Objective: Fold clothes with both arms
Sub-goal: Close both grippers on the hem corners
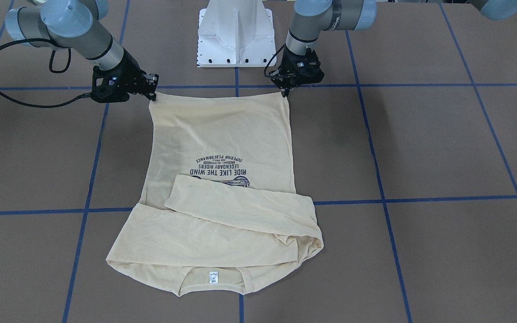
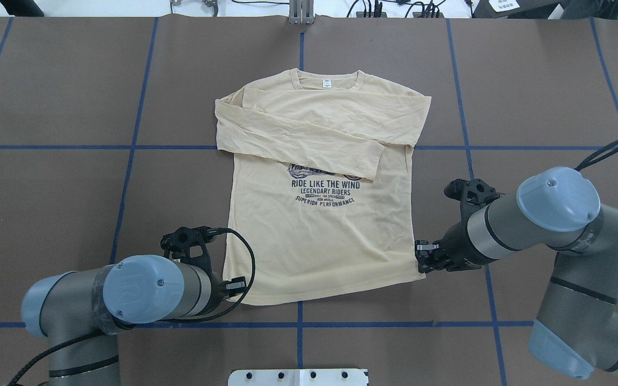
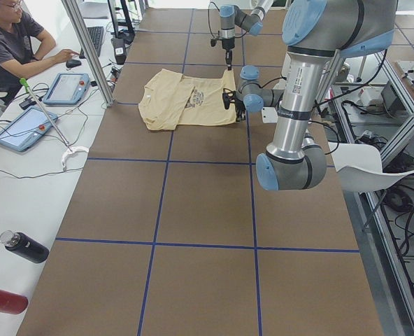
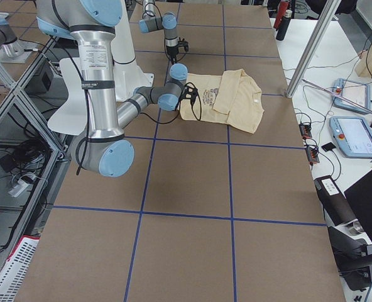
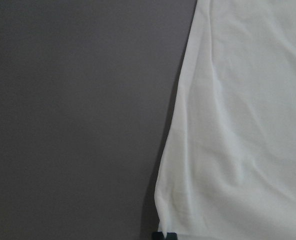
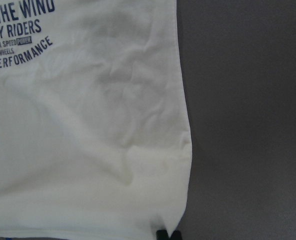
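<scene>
Cream shirt (image 2: 319, 241) laid flat, sleeves (image 2: 314, 131) already crossed over chest. Hem corners clamped, one by left gripper (image 1: 286, 91), one by right gripper (image 1: 152, 91); likely readied for hem-to-collar fold.

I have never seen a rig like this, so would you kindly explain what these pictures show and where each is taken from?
The machine is a robot with two jointed arms, a left arm and a right arm, at a brown table marked with blue tape. One picture faces the robot, one looks over its shoulders, two look from the table's ends, and two close-ups come from cameras on the wrists. A cream long-sleeved shirt lies flat, print up, with both sleeves folded across the chest. The left gripper and right gripper each appear to pinch a bottom hem corner. A person sits beside the table.
</scene>
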You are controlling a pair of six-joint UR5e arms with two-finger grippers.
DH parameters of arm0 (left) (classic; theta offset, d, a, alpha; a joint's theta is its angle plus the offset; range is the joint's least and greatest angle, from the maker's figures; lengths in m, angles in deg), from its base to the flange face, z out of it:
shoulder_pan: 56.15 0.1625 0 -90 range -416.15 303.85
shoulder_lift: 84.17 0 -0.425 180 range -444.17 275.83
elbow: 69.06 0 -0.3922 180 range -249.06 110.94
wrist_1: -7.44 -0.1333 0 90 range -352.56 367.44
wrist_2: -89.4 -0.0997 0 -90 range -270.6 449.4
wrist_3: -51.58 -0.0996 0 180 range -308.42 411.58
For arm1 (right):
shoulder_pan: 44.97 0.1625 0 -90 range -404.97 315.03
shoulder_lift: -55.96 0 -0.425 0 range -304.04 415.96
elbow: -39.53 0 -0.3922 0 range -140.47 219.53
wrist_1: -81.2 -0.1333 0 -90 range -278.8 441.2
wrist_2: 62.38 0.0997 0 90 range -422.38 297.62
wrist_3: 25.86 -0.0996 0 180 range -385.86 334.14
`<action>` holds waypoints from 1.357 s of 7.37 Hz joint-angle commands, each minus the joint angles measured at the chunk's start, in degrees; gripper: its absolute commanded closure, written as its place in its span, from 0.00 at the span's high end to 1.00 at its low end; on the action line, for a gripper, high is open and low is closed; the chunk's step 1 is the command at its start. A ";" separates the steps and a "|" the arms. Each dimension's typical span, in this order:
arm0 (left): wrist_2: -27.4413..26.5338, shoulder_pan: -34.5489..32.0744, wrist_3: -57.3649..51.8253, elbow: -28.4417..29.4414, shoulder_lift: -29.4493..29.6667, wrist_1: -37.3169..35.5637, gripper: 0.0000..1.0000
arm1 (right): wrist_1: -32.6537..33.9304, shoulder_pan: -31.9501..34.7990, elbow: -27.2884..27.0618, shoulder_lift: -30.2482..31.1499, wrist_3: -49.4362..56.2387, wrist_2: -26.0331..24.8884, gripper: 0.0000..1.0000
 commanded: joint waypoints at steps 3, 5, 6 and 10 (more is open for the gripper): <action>1.80 -0.29 0.16 -5.53 -4.00 -0.03 0.00 | -0.07 0.40 -4.01 3.06 -0.08 6.12 0.00; 1.99 0.49 0.16 -7.89 -7.17 -0.12 0.00 | -0.24 0.40 -5.44 5.97 -0.08 13.66 0.00; 4.08 1.54 0.16 -7.99 -7.36 -0.12 0.00 | -0.51 0.13 -5.44 7.38 -0.08 15.18 0.00; 4.72 6.74 0.34 -11.41 -7.62 -0.03 0.00 | -1.64 -0.04 -5.35 8.80 0.00 19.76 0.00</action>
